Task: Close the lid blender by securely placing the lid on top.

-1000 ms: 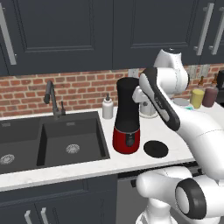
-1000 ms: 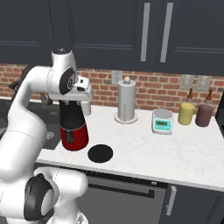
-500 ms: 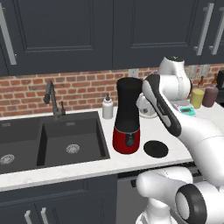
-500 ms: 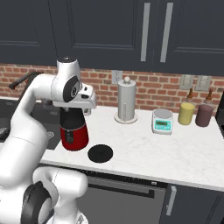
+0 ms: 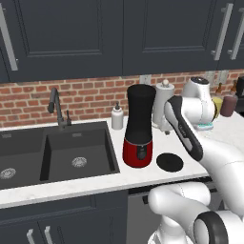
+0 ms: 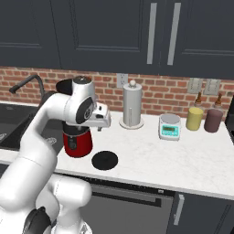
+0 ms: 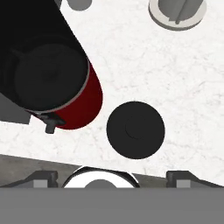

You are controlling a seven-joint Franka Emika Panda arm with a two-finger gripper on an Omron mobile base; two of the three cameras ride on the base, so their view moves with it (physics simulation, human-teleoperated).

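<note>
The blender (image 5: 138,126) stands on the white counter, a tall black jar on a glossy red base (image 6: 77,145), its top uncovered. The lid (image 5: 169,162), a flat black disc, lies on the counter just right of the base, apart from it. My gripper (image 6: 101,124) hangs above the counter beside the jar, higher than the lid. In the hand view I look straight down on the lid (image 7: 135,129) and the blender's red base. The gripper (image 7: 111,179) is open, its fingertips (image 7: 41,178) wide apart with nothing between them.
A dark sink (image 5: 71,152) with a faucet (image 5: 57,107) lies to the left. A soap bottle (image 5: 117,117) stands behind the blender. A paper-towel roll (image 6: 131,105), a kitchen scale (image 6: 170,126) and two jars (image 6: 194,118) stand along the brick wall.
The hand has swung right and a little lower, from in front of the jar toward the spot above the lid. Blender and lid have not moved.
</note>
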